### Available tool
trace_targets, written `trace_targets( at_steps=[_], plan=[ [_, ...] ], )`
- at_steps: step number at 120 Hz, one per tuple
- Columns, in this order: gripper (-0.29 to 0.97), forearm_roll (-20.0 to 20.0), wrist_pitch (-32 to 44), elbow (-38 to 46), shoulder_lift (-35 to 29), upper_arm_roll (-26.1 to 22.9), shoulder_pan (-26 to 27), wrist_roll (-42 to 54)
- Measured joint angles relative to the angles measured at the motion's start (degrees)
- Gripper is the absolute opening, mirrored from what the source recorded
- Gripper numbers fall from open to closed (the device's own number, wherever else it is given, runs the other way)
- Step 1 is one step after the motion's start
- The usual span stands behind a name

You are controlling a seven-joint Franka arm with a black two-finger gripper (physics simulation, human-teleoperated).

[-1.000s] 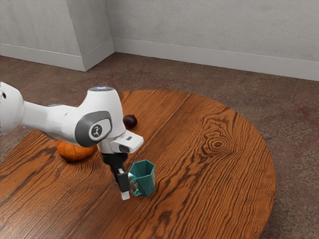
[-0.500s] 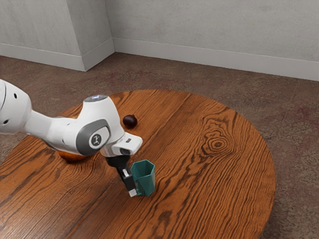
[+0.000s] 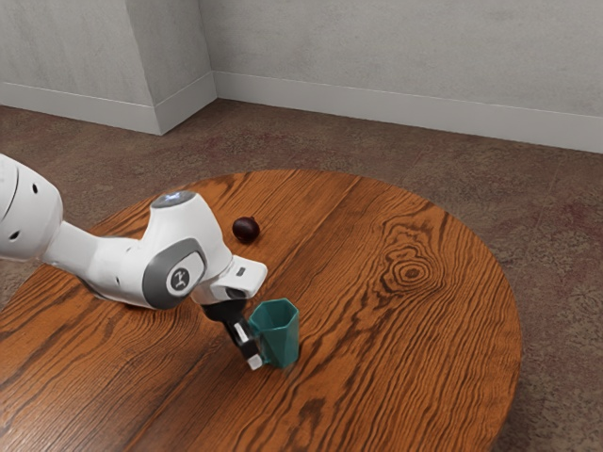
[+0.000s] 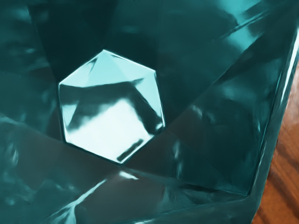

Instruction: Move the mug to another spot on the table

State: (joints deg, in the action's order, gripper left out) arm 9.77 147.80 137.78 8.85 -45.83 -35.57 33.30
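Round table (image 3: 415, 282) of polished brown wood with bold grain rings. On it, a glossy teal mug (image 3: 279, 331), glassy and reflective inside. Beside the mug, a smooth white plastic-looking arm (image 3: 113, 259).

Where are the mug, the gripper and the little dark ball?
mug (image 3: 280, 331): exterior view, teal side wall.
gripper (image 3: 254, 355): exterior view, between its fingertips at the mug.
little dark ball (image 3: 246, 228): exterior view, its middle.

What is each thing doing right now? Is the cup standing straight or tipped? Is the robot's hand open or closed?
Teal six-sided mug: tipped a little, mouth up, empty inside, gripped at the side nearest the arm.
Black two-finger gripper: shut on the mug's side.
Small dark round object: lying on the table, apart from the mug, untouched.
Round wooden table: level, with the dark round object resting on it.
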Motion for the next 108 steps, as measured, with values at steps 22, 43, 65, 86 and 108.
trace_targets(
  at_steps=[22, 43, 65, 86, 108],
  plan=[
    [0.08, 0.1, 2.8, 0.8, -1.1, -0.1, -0.2, -0.3],
    [0.01, 0.1, 7.2, 1.9, -2.7, -0.1, -0.9, -0.7],
    [-0.04, 0.0, 10.9, 2.6, -5.3, 0.0, -1.8, -1.1],
    [-0.07, 0.1, 13.0, 4.7, -7.8, 0.2, -3.5, -1.8],
    [-0.09, 0.0, 14.3, 5.4, -7.4, 0.4, -5.4, -2.4]
  ],
)
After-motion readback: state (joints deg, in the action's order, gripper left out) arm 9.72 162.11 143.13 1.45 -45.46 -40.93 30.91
